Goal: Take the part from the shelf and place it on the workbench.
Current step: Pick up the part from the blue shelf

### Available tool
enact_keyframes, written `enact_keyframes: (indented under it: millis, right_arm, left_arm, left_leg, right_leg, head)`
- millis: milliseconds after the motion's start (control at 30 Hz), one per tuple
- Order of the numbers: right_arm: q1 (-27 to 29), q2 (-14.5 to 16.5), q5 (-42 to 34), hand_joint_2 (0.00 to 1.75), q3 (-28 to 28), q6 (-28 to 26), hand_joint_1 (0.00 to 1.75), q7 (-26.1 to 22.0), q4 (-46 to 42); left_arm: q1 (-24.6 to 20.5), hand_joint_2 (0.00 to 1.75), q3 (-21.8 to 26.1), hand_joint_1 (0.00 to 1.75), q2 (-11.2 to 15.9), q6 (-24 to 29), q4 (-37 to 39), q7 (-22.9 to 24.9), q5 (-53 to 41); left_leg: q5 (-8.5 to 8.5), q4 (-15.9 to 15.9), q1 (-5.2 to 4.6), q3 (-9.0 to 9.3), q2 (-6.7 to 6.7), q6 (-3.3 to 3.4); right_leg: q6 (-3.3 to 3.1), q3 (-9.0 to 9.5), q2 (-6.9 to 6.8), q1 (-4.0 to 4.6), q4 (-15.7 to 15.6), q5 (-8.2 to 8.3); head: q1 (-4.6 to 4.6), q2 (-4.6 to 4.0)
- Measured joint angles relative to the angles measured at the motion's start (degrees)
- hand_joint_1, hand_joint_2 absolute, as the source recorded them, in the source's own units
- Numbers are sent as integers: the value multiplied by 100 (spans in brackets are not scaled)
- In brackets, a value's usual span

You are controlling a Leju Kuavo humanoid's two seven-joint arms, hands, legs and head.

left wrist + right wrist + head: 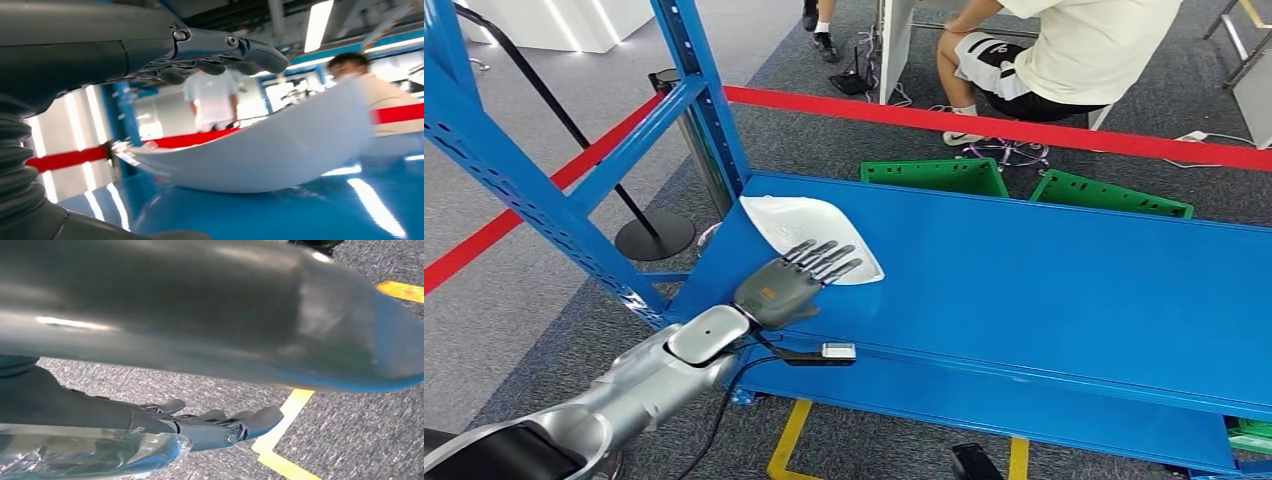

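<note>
White part [280, 150] clear beneath left hand [220, 55]

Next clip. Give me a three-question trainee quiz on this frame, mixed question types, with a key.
1. True or false: the white part lies on the blue shelf.
2. Which hand reaches over the part? A) left hand B) right hand
3. Fill in: behind the shelf stand two ____ crates.

Key: 1 true. 2 A; its fingers lie stretched above the part, with no grip visible yet. The right hand hangs over grey carpet with yellow floor tape. 3 green.
</note>
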Motion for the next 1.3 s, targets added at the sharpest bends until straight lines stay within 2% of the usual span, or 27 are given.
enact_keyframes:
  millis: [267,500,633,1300]
  right_arm:
    - [95,-2,-11,0,-1,-28,0,-40,0]
    - [105,-2,-3,0,-1,-45,0,-44,0]
    - [124,-2,-3,0,-1,-51,0,-44,0]
    - [162,-2,-1,0,-1,-47,0,-63,0]
  left_arm:
    - [31,0,556,0,345,0,24,140,41]
    - [41,0,840,0,450,0,64,249,-19]
    - [68,175,1032,0,458,0,99,231,10]
    - [-14,175,1170,0,472,22,239,103,-73]
  left_leg:
    - [0,0,1,0,-1,0]
    - [0,0,0,-1,-4,0]
    - [0,0,0,-1,-5,0]
    - [2,0,0,2,-7,2]
  right_leg:
    - [1,-1,-2,1,0,-2]
    - [1,1,-4,0,0,-3]
    - [1,1,-5,-1,0,-3]
    - [1,4,-8,0,0,-3]
  head:
    - [-1,0]
    - [-1,0]
    - [-1,0]
    - [-1,0]
